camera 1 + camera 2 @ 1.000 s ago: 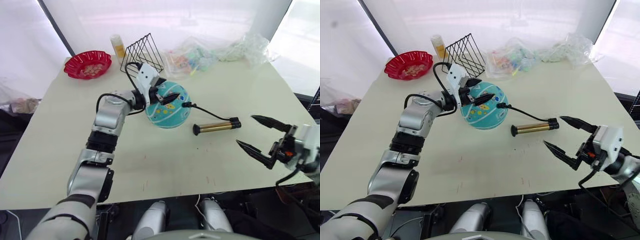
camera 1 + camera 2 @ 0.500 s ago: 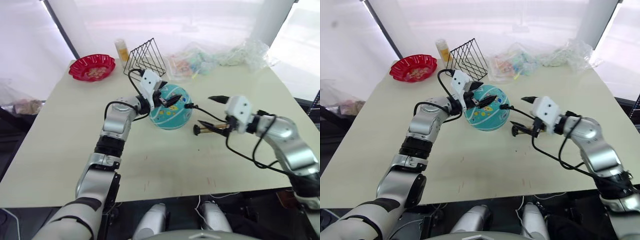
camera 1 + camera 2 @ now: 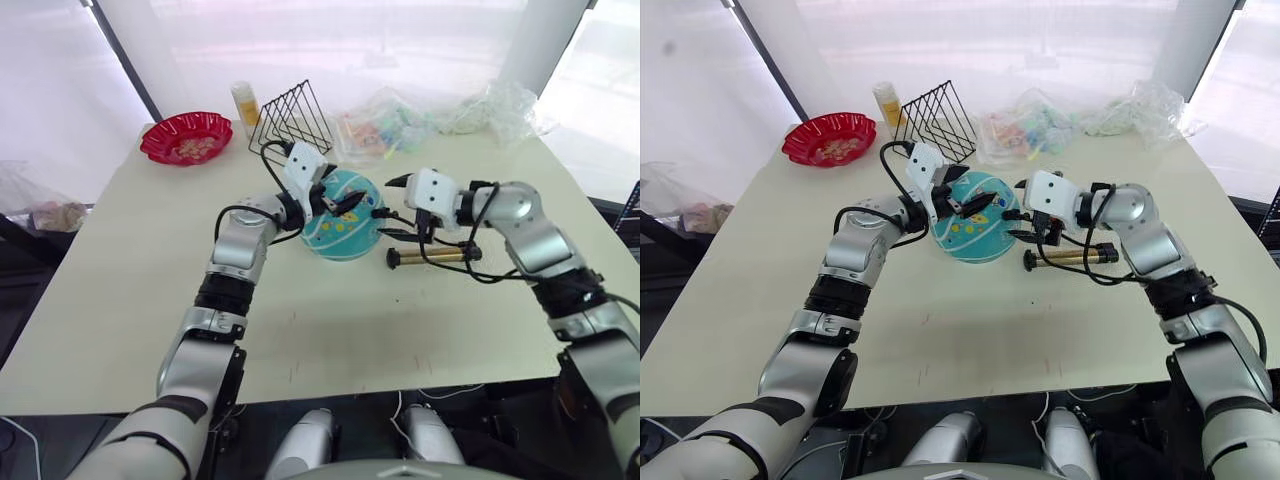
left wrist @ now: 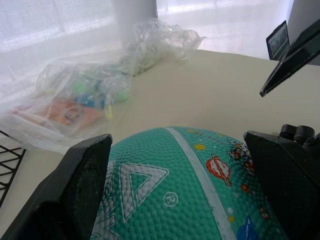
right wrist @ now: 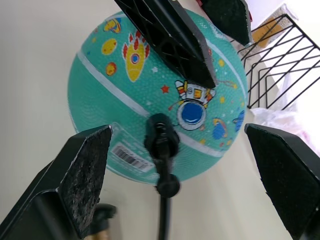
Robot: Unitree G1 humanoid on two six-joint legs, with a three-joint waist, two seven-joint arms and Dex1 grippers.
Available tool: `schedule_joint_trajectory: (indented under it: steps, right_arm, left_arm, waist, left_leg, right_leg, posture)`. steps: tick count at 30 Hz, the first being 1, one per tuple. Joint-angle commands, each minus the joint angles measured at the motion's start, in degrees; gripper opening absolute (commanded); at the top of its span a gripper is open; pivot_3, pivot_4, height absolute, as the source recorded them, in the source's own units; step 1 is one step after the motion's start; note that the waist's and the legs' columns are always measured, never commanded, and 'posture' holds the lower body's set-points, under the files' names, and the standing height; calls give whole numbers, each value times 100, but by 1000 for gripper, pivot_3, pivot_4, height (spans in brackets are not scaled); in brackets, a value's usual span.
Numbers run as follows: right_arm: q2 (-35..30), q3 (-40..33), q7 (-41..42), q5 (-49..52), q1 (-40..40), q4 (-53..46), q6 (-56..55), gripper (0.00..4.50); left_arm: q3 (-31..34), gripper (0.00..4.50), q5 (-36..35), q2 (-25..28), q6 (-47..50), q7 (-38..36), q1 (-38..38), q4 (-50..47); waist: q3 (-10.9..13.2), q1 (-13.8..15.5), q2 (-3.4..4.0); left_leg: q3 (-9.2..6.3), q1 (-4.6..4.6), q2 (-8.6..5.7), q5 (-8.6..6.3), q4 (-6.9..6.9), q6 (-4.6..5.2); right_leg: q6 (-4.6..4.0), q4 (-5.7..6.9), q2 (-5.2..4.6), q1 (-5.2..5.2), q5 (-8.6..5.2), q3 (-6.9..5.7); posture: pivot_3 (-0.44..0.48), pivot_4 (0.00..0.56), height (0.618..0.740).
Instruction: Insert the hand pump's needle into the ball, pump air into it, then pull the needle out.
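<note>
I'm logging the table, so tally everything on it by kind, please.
Balls: 1, teal ball
Hand pumps: 1, hand pump
Bowls: 1, red bowl
Wire racks: 1, black rack
Bottles: 1
Plastic bags: 2
Total: 7

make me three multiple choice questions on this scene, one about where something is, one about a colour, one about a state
1. Where does the hand pump lie?
A. inside the red bowl
B. on the table beside the ball, on the robot's right of it
C. on top of the wire rack

2. What colour is the ball?
A. teal with white stripes
B. orange
C. plain black

3. How is the right end effector?
A. shut on the pump's cylinder
B. open, its fingers spread either side of the hose fitting at the ball
C. resting in the bowl

Answers:
1 B, the brass cylinder lies flat on the table, its hose running to the ball.
2 A, the teal skin with white stripes and cartoon prints shows in both wrist views.
3 B, the right wrist view shows its fingers far apart, the black fitting between them.
</note>
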Motion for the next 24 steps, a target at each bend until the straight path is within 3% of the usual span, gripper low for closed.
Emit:
schedule_joint_trajectory:
  steps: [1,8,10,11,12,14,17,18,19,24]
  right_arm:
    - [59,15,146,-216,-248,291,-507,4471]
    - [136,42,250,-498,-412,698,-954,4471]
    - [178,34,274,-513,-429,755,-1018,3952]
    - [204,22,284,-499,-431,772,-1034,3952]
    - [216,21,292,-506,-432,791,-1059,3301]
    - [213,40,293,-585,-434,843,-1141,2798]
    - [207,53,304,-679,-413,903,-1264,1394]
    - [212,46,309,-693,-412,916,-1284,744]
    - [231,24,318,-672,-406,920,-1273,445]
    - [213,-1,431,-616,-383,901,-1349,360]
  left_arm:
    - [-293,4500,251,-83,220,-44,335,525]
    - [-269,4500,246,-93,197,-18,352,516]
    - [-260,4500,233,-96,206,-18,363,497]
    - [-260,4500,235,-95,206,-16,366,492]
    - [-259,4500,234,-95,208,-15,369,490]
    - [-256,4500,233,-95,213,-10,377,480]
    - [-251,4500,221,-95,233,-8,398,444]
    - [-250,4500,220,-95,235,-8,400,440]
    - [-250,4500,221,-94,237,-7,404,435]
    - [-334,4500,319,-75,136,-24,447,458]
  waist:
    - [-1,2,1]
    - [-2,-1,3]
    - [-2,-2,4]
    - [-3,-3,5]
    - [-3,-3,5]
    - [-3,-2,5]
    - [-3,-2,5]
    - [-3,-3,6]
    - [-4,-6,7]
    - [-9,-5,14]
  left_leg:
    - [-1,0,0,0,0,0]
    - [-10,0,0,0,0,0]
    - [-15,0,0,0,0,0]
    - [-16,0,0,0,0,0]
    - [-20,0,0,0,0,0]
    - [-23,0,0,0,0,0]
    - [-26,0,-1,0,0,0]
    - [-26,0,-1,0,0,0]
    - [-26,0,-1,0,0,0]
    - [-27,0,-1,0,0,0]
  right_leg:
    - [0,1,0,0,0,-1]
    - [0,1,0,-1,0,1]
    - [0,1,0,-1,0,1]
    - [0,1,0,-1,0,1]
    - [0,1,0,-1,0,1]
    - [0,1,0,-1,0,1]
    - [0,1,0,-1,0,0]
    - [0,1,0,-1,0,0]
    - [0,1,0,-1,0,0]
    - [0,1,0,-1,0,0]
  posture:
    - [0,150,740]
    - [0,150,740]
    - [0,150,740]
    - [0,150,740]
    - [0,150,740]
    - [0,150,740]
    - [0,150,740]
    - [0,150,740]
    - [0,150,740]
    - [0,150,740]
